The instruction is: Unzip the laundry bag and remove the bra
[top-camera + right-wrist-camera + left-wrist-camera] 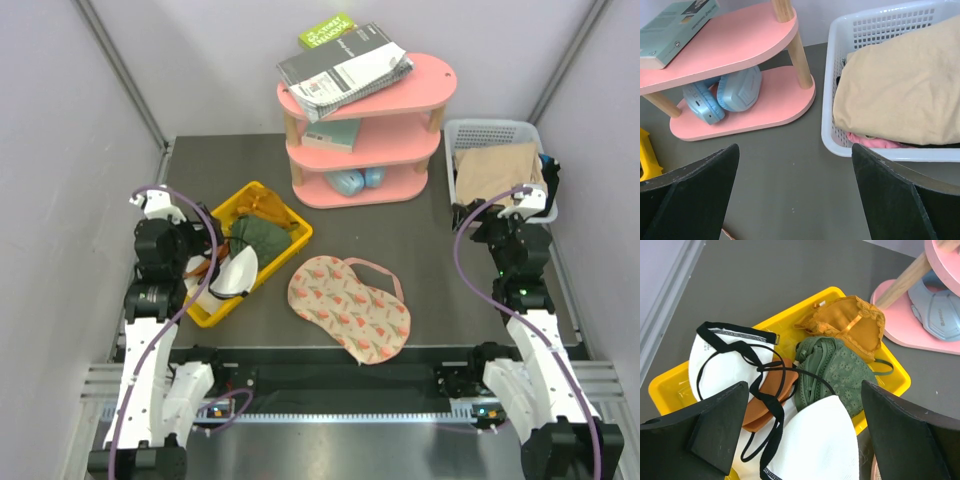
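- The laundry bag (349, 308) lies flat on the bench (450, 300), near the front edge and between the two arms. That central spot looks within reach of either arm.
- Its thin pink strap (377, 268) loops out from the far right side. The overhead view is too coarse to show the zipper or its pull.
- A bra is visible in the yellow bin. Since the pouch looks closed, it is presumably zipped.
- The left end effector (804, 385) is released, its fingers spread wide, and it grips nothing. It hovers above the yellow bin (830, 292), left of the pouch, over an olive-green cloth (835, 370) and white garments with black straps.
- The right end effector (795, 147) is likewise released and empty. It hangs over bare bench between the pink shelf (740, 40) and the white basket (840, 90), which holds a folded beige cloth (900, 85).
- Both arms stand well apart from the pouch, so the unzipping has not begun.
- A sensible start would be one end effector pinning the fabric while the other finds the zipper pull.
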`<state>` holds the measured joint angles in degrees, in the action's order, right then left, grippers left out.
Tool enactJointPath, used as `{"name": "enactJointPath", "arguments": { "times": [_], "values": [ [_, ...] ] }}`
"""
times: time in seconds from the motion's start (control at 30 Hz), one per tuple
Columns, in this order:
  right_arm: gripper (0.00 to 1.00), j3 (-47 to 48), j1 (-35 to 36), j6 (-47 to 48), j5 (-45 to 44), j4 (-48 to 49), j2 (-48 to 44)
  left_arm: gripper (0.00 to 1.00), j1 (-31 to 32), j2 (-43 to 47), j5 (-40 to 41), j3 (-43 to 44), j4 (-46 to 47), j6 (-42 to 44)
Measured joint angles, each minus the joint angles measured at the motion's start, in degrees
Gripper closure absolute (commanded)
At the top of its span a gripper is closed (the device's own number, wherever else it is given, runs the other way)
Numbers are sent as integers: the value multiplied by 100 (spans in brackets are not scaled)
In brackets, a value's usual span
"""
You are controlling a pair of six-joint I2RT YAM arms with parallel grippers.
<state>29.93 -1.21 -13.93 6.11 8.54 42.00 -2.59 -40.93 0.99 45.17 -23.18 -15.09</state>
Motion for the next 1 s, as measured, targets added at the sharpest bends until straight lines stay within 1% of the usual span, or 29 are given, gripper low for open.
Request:
{"name": "enactJointPath", "arguments": {
  "times": [0.13, 0.2, 0.27, 0.4, 0.47, 0.57, 0.63, 0.7, 0.87, 1.0],
  "values": [
    [5, 0, 0, 0, 0, 0, 0, 1, -2, 107, 177, 0, -2, -70],
    [7, 0, 0, 4, 2, -2, 2, 1, -2, 173, 240, -11, -4, -103],
    [12, 0, 0, 28, 9, -4, 15, 1, -2, 184, 271, -24, -7, -101],
    [13, 7, 127, 103, 87, -7, 173, 3, -2, 164, 146, -52, -7, 20],
    [13, 20, 490, 177, 28, -35, 348, 4, -2, 109, 33, -59, -4, 44],
    [13, 127, 1261, 271, -236, -229, 710, 6, 28, 7, -127, -59, -4, 44],
    [14, 192, 1873, 282, -319, -319, 920, 7, 118, -96, -168, -59, -11, 26],
    [15, 240, 2258, 203, -404, -461, 1110, 7, 245, -125, -195, -61, -20, -4],
    [16, 243, 2739, -273, -621, -1143, 1204, 7, 811, -125, -170, -101, 2, -227],
    [21, 243, 2973, -699, -695, -1805, 1196, 7, 1475, -133, -46, -334, 122, -507]
  ]
}}
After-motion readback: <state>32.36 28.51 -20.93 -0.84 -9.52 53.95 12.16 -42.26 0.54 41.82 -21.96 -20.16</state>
